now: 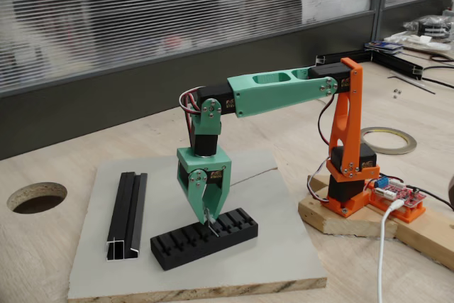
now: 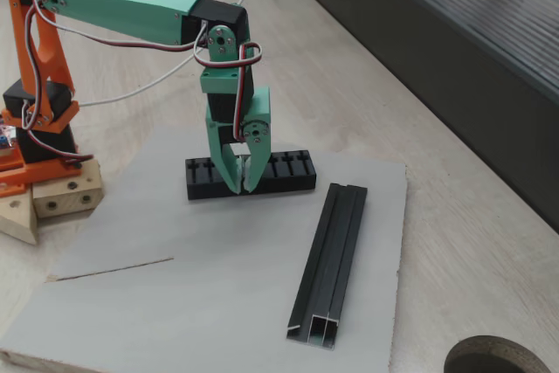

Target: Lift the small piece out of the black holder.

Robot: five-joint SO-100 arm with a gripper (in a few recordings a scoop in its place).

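The black holder [image 1: 237, 225] [image 2: 293, 169], a low slotted block, lies on a grey board [image 1: 277, 260] [image 2: 175, 312]. My green gripper [image 1: 210, 223] [image 2: 240, 184] points straight down onto the holder's middle slots. Its fingers are drawn together at the tips. A thin silvery strip, the small piece [image 1: 211, 225], shows between the fingertips right at the holder's top. In the other fixed view the fingers hide the piece. I cannot tell whether the strip still sits in its slot or is just above it.
A long black channel rail [image 1: 128, 212] [image 2: 336, 255] lies on the board beside the holder. A thin grey wire-like line [image 1: 252, 174] [image 2: 113, 269] crosses the board. The orange arm base [image 1: 347, 189] stands on a wooden block. The table has a round hole [image 1: 35, 197] and a tape ring [image 1: 389, 140].
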